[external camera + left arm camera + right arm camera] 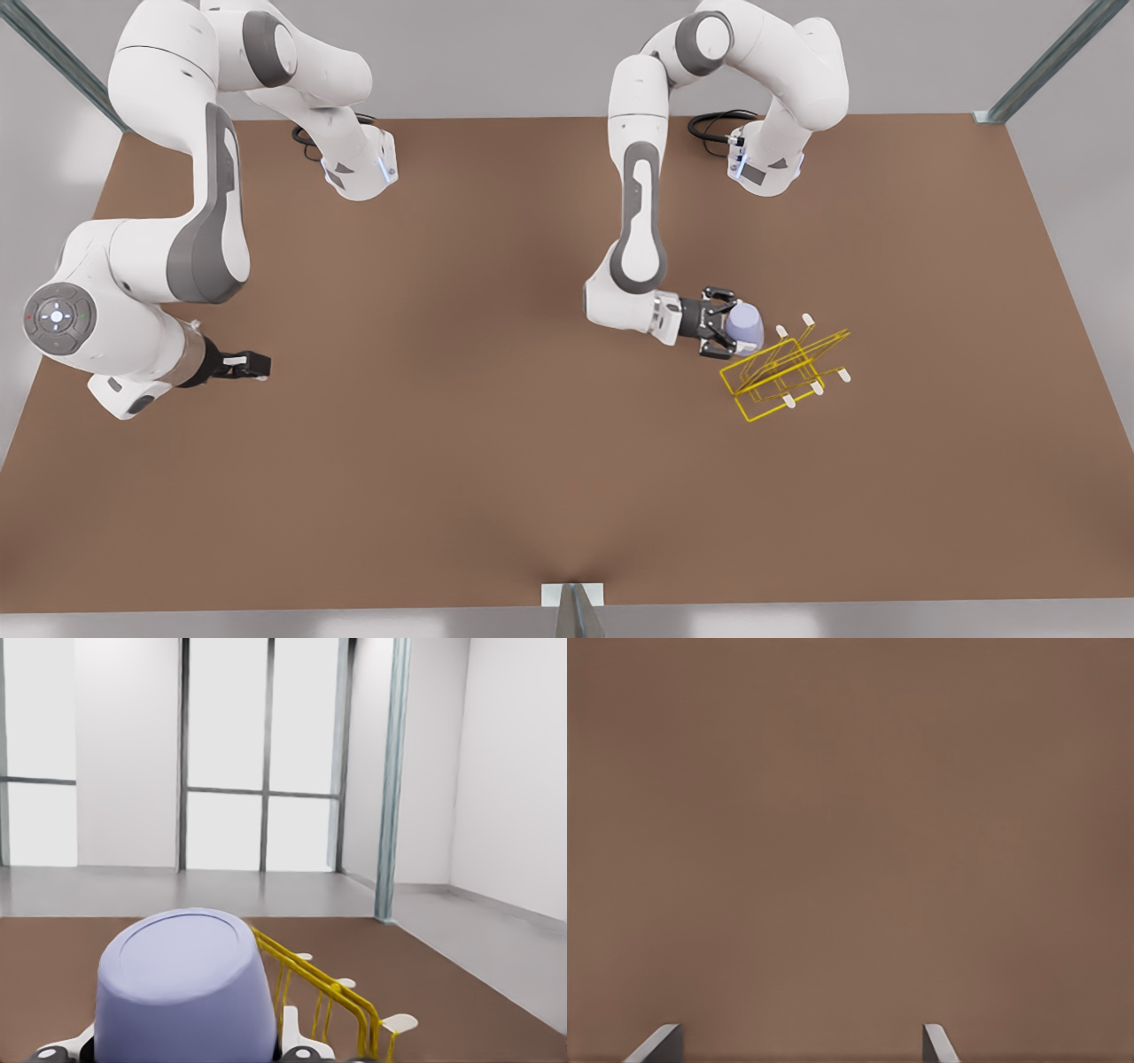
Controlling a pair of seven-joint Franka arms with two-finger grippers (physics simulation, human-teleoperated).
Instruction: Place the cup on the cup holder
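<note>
The pale lavender cup [747, 325] is held off the table, my left gripper [728, 326] shut on its sides, at the front view's right. In the left wrist view the cup [186, 992] sits between the fingers [306, 1051] with its closed base pointing up. The yellow wire cup holder [784, 372] with white-capped prongs stands on the table just beyond and beside the cup, and its prongs [330, 992] rise right behind the cup. My right gripper [255, 363] waits open low over the table at the front view's left, nothing between its fingertips [660, 1045].
The brown table [496, 425] spreads wide between the two arms. Both arm bases stand along its far edge. A metal post [574, 611] is fixed at the middle of the near edge, and frame struts rise at the far corners.
</note>
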